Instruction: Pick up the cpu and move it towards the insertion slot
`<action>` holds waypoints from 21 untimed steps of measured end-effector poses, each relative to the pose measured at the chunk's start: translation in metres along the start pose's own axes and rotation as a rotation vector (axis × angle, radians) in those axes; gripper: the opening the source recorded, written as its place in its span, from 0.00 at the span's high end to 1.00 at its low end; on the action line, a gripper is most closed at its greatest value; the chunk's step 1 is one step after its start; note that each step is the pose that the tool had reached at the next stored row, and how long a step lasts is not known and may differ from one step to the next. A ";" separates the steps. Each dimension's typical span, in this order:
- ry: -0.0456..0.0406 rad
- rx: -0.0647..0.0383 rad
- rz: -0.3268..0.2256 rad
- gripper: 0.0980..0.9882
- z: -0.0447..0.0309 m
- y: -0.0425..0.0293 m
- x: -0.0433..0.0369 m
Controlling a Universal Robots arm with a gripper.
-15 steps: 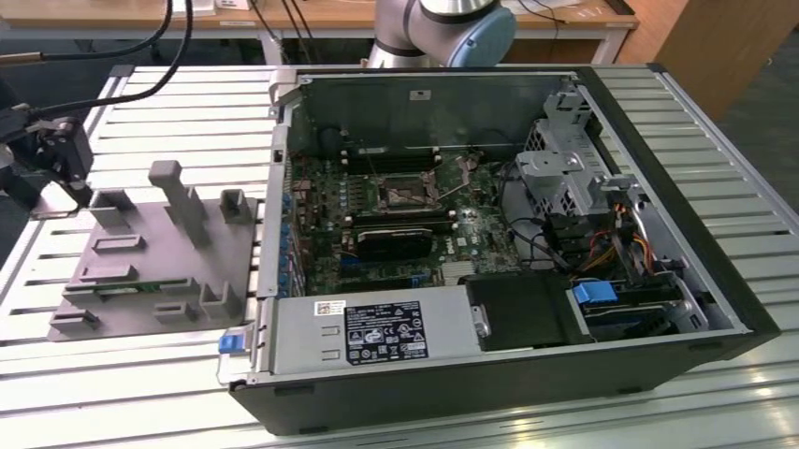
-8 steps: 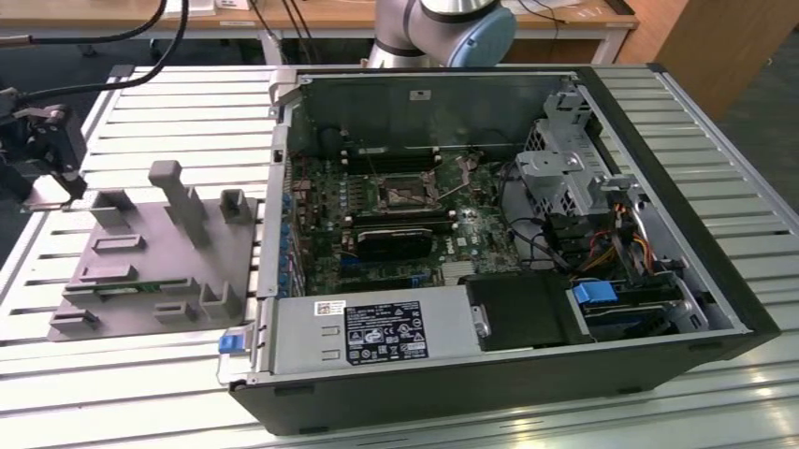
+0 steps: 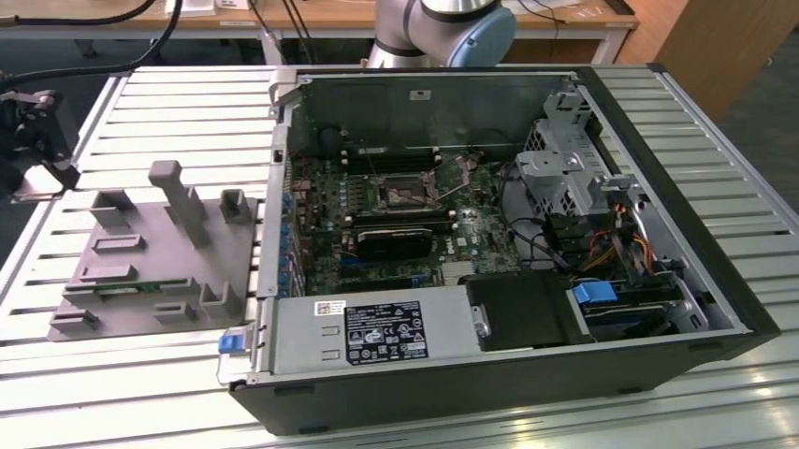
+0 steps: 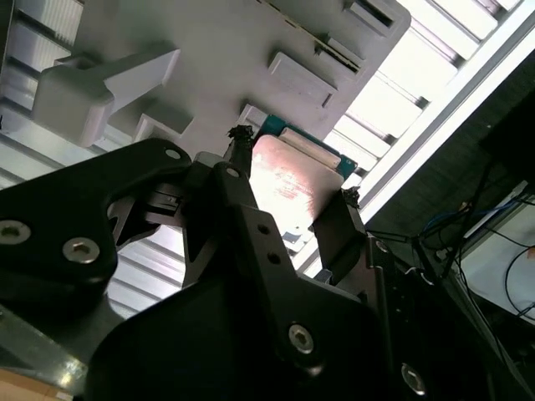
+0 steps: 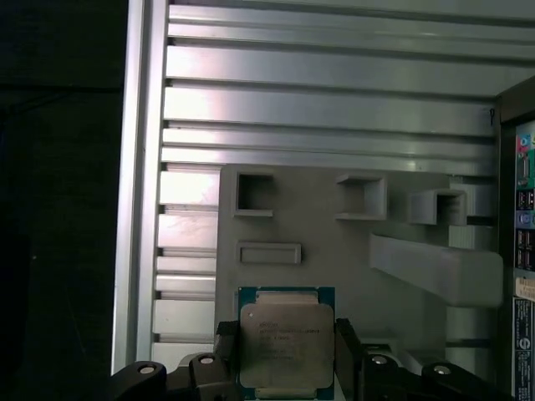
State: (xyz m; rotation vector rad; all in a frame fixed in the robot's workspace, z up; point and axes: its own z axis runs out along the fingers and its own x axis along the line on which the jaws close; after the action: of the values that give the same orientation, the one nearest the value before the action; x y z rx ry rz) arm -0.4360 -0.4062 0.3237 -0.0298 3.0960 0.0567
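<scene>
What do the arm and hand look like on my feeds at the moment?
The arm is silver-grey tubing with a pale blue joint cap. The hand is matte black, built from angular link plates held by silver socket-head screws, with two narrow fingers drilled with small holes.

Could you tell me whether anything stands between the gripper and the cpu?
Nothing visible does: in both wrist views the gripper's fingers clasp the cpu by opposite edges, with the grey tray lying beyond it.
</scene>
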 end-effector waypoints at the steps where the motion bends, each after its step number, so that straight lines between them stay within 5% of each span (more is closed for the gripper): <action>1: -0.0006 0.000 0.000 0.50 -0.0017 0.0001 -0.0001; 21: -0.0098 0.000 0.000 0.50 -0.0453 0.0016 -0.0020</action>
State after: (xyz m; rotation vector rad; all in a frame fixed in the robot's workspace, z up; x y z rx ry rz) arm -0.4360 -0.4062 0.3691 -0.0300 3.0862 0.0564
